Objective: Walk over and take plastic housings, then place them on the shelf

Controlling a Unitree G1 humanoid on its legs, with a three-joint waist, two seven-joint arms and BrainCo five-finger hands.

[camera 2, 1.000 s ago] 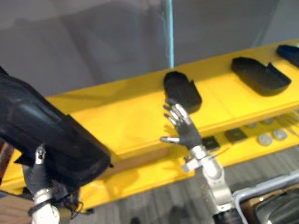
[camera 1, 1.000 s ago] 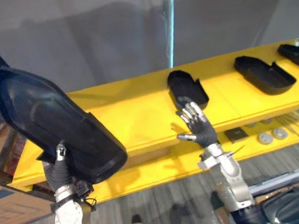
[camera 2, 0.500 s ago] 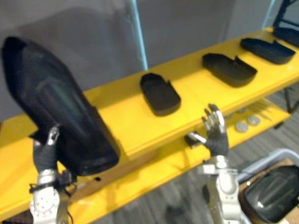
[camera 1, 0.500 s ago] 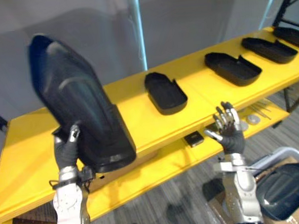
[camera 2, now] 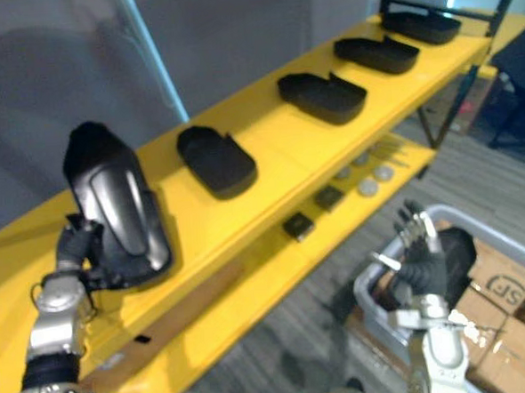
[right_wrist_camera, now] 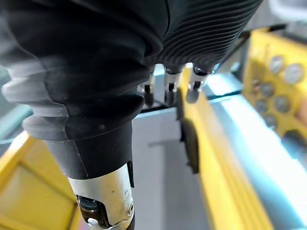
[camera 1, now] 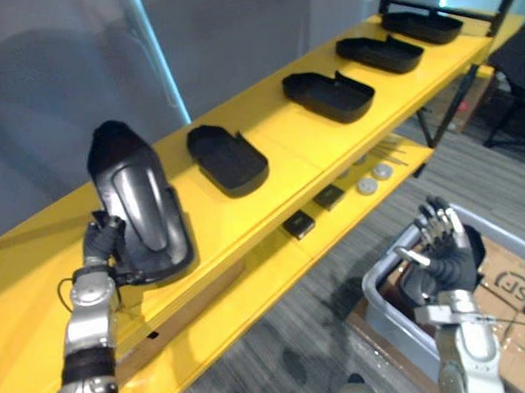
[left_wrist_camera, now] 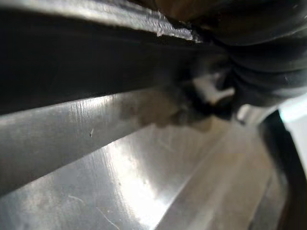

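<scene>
Plainly, our glossy black plastic housing [camera 1: 138, 208] is held tilted at the frame's left above the yellow shelf [camera 1: 273, 151], with our left hand [camera 1: 100, 245] clamped on its lower edge. Released this steep, it could fall toward the shallow black housing [camera 1: 229, 158] beside it. Our right hand [camera 1: 440, 252], lower right, is spread.

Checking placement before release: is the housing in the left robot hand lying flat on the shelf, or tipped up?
Tipped up. The housing is tilted above the shelf, gripped by the left robot hand.
</scene>
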